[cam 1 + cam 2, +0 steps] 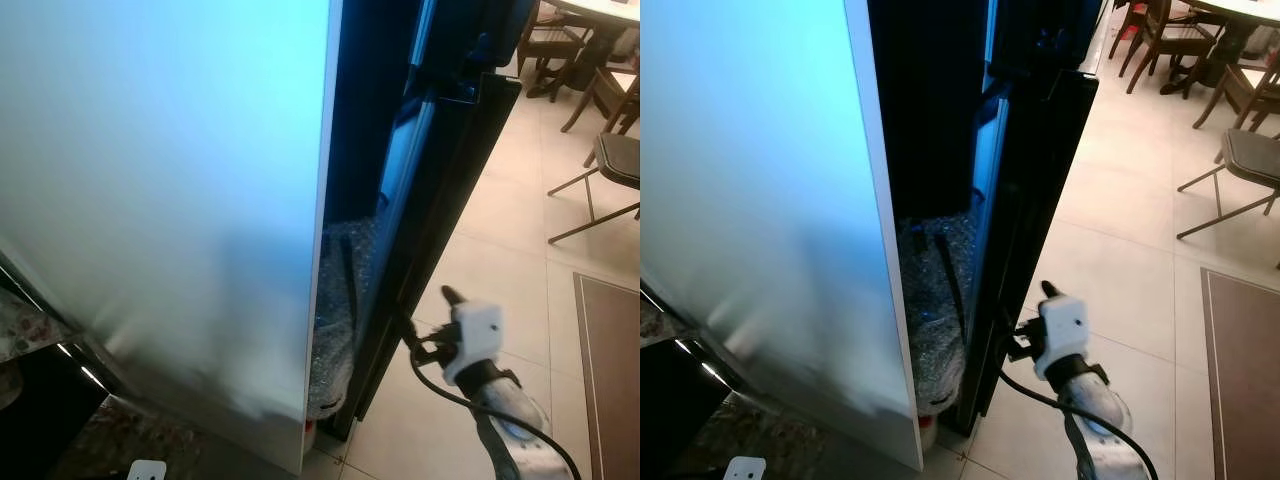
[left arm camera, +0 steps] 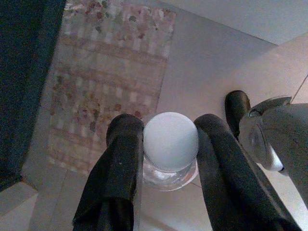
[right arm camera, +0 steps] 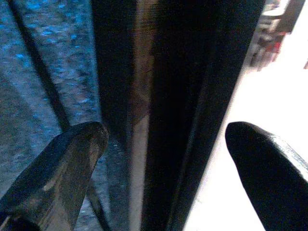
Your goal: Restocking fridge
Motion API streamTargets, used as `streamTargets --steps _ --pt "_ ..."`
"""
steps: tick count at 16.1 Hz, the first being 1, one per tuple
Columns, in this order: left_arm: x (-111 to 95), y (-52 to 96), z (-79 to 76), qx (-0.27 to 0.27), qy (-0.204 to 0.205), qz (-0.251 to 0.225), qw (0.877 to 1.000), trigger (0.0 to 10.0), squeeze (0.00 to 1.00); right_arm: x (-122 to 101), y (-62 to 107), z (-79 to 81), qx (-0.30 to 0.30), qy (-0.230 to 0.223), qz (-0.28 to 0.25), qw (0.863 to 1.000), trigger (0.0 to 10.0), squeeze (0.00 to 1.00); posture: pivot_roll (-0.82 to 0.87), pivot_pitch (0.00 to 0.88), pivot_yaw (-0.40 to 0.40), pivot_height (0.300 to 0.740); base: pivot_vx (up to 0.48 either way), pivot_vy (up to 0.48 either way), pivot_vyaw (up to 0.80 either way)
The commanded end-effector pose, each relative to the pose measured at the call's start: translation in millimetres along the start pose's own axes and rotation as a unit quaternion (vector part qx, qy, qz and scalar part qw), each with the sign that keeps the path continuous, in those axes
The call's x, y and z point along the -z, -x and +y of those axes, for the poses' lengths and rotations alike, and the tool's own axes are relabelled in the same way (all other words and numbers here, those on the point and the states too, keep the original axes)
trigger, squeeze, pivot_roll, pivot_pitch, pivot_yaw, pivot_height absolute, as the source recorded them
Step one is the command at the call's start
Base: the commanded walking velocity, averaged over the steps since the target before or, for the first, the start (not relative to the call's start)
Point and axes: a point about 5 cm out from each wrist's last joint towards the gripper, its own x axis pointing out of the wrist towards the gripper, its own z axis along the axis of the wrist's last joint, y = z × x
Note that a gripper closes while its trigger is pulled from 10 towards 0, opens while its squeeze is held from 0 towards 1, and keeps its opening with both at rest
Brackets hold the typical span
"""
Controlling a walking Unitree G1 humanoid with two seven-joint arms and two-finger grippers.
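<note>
Right gripper [image 3: 163, 144] at edge of black fridge door [image 1: 1035, 200], low down; my wrist camera shows fingers [image 3: 62, 163] spread wide, door edge between them, contact not confirmed. Door stands ajar beside pale fridge side panel [image 1: 160, 180]. Bubble wrap bundle [image 1: 935, 310] visible in gap at fridge base. Left gripper [image 2: 166, 163] clamped on bottle [image 2: 169, 144] with white cap, above tiled floor near patterned rug [image 2: 106, 82]. Chairs [image 1: 600, 170] well apart on floor beyond.

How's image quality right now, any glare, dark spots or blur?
Eye views: pale fridge side washed out bluish, gap by the black door very dark. Right wrist view: right gripper fingers soft, floor overexposed. Left wrist view: evenly lit, white-capped jar in left gripper clear.
</note>
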Motion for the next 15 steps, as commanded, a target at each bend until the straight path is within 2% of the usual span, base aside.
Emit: streamTargets --steps 1,4,10,15 --pt "7 1.2 0.3 -0.004 0.004 0.013 1.0 10.0 0.0 0 -3.9 5.8 -0.021 0.001 0.006 1.0 10.0 0.0 0.0 0.0 -0.033 0.74 0.0 0.0 0.0" --pt "9 1.5 1.0 -0.005 0.007 0.014 1.0 10.0 0.0 -4 -7.5 11.1 -0.04 0.005 0.004 0.999 10.0 0.0 0.01 0.0 -0.038 0.74 0.0 0.0 0.0" --pt "9 1.8 -1.3 -0.002 0.009 0.013 1.0 10.0 0.0 -7 -14.9 1.5 -0.01 0.019 -0.001 1.0 10.0 0.0 0.01 0.0 -0.045 0.74 0.0 0.0 0.0" --pt "11 2.2 -4.8 0.001 0.011 0.013 1.0 10.0 0.0 -9 -21.9 7.3 -0.032 0.013 -0.004 0.999 10.0 0.0 0.01 0.0 -0.051 0.74 0.0 0.0 0.0"
